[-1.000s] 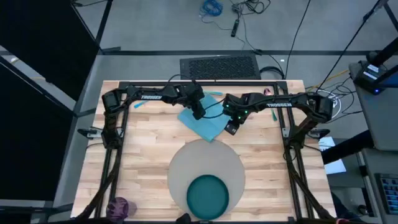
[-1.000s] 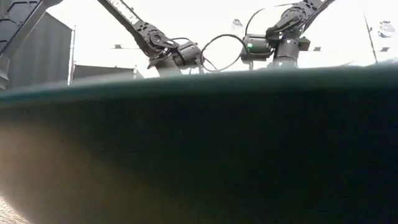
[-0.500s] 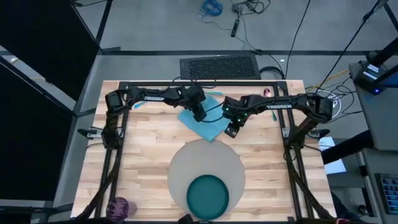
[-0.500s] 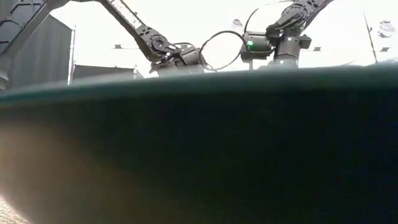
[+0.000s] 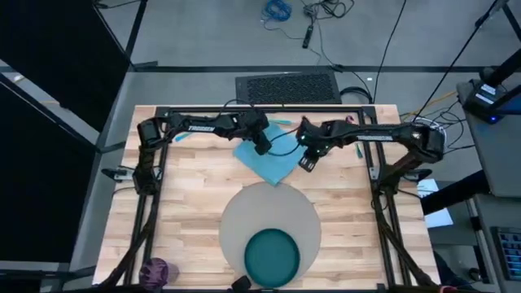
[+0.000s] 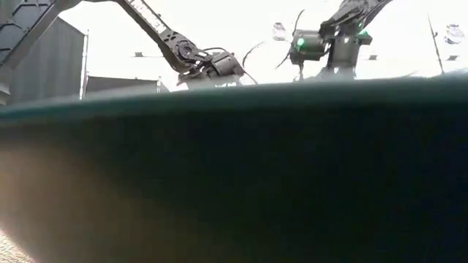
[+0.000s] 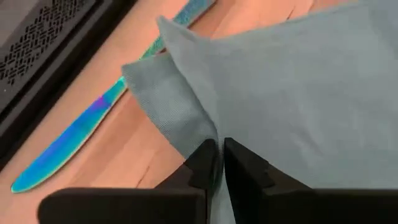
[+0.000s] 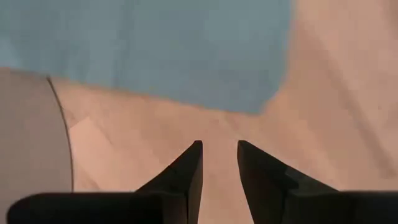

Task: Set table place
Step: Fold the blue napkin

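A light blue napkin [image 5: 267, 160] lies on the table [image 5: 187, 187], just beyond the round grey mat [image 5: 269, 213]. The dark teal plate [image 5: 273, 255] sits on the mat's near part, and its rim [image 6: 234, 161] fills most of the low view. My left gripper [image 5: 260, 147] is shut on the napkin near its far left side. My right gripper [image 5: 308, 162] hovers just right of the napkin's right corner, fingers a little open with nothing between them. A blue knife [image 7: 87, 124] lies by the far edge. The purple cup [image 5: 156, 270] stands at the near left corner. My left gripper pinches a raised fold of the napkin [image 7: 200, 127] between its two fingers, near the cloth's far left edge. The fingers come slanting down from above. The cloth rises in a ridge at the fingers, and the remainder of the napkin [image 7: 311, 81] lies spread on the table.
A black perforated panel [image 5: 286, 86] lies beyond the far edge. A small pink thing [image 5: 350, 120] and another blue piece [image 5: 181, 137] lie by the far frame bar. Bare wood shows left and right of the mat.
My right gripper has risen and drawn back a little toward the table's far right, away from the napkin's right corner. My left gripper has stayed on the napkin, which lies much as before.
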{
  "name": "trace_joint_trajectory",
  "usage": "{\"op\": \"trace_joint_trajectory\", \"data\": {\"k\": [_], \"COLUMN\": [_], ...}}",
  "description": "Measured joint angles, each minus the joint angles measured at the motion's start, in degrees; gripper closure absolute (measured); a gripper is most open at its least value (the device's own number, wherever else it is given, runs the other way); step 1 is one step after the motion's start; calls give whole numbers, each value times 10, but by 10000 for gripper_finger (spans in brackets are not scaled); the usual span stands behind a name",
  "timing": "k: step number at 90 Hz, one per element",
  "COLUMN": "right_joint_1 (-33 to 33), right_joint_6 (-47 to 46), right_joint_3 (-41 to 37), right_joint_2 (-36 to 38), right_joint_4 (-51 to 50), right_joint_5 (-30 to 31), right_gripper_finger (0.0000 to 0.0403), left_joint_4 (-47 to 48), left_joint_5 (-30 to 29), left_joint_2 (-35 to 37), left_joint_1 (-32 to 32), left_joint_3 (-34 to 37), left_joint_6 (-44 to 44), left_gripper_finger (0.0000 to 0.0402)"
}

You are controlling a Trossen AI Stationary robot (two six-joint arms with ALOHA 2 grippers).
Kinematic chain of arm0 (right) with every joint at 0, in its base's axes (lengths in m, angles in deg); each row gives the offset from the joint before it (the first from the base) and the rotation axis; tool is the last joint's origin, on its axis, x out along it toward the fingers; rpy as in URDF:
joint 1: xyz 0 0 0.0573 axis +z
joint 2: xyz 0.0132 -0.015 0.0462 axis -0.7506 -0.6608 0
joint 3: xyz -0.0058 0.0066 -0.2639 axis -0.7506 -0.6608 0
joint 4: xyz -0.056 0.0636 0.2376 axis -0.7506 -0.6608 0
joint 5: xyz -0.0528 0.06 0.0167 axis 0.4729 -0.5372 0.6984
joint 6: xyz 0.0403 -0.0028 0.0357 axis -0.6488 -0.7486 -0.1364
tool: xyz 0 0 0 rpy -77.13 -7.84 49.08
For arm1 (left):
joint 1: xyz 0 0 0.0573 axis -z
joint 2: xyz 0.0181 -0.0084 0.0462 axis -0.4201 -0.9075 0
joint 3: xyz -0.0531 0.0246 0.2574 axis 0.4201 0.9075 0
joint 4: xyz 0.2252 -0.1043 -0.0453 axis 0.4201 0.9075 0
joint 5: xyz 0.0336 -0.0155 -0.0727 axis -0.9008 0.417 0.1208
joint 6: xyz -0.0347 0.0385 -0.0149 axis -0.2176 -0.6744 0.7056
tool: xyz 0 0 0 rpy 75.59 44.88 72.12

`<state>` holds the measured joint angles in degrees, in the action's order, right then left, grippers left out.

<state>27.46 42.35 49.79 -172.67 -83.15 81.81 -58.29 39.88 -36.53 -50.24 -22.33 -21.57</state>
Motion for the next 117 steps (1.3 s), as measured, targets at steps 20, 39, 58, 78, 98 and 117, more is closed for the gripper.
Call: {"op": "trace_joint_trajectory", "data": {"k": [20,39,58,78,98,117], "right_joint_1": [-38,-46,-46,-46,-46,-46], "right_joint_6": [7,5,-5,-4,6,5], "right_joint_3": [0,0,0,0,0,0], "right_joint_2": [122,173,184,184,184,184], "right_joint_4": [-8,-37,-57,-66,-66,-66], "right_joint_5": [-19,-33,-30,-29,-29,-29], "right_gripper_finger": [316,316,316,316,316,316], "left_joint_4": [-1,13,48,52,21,24], "left_joint_5": [2,-1,12,79,64,63], "left_joint_2": [2,2,2,-23,-23,-23], "left_joint_1": [3,1,-26,-42,-42,-42], "left_joint_3": [-30,-34,-34,-35,-35,-35], "left_joint_6": [0,-1,6,45,44,57], "left_gripper_finger": [382,382,381,349,297,286]}}
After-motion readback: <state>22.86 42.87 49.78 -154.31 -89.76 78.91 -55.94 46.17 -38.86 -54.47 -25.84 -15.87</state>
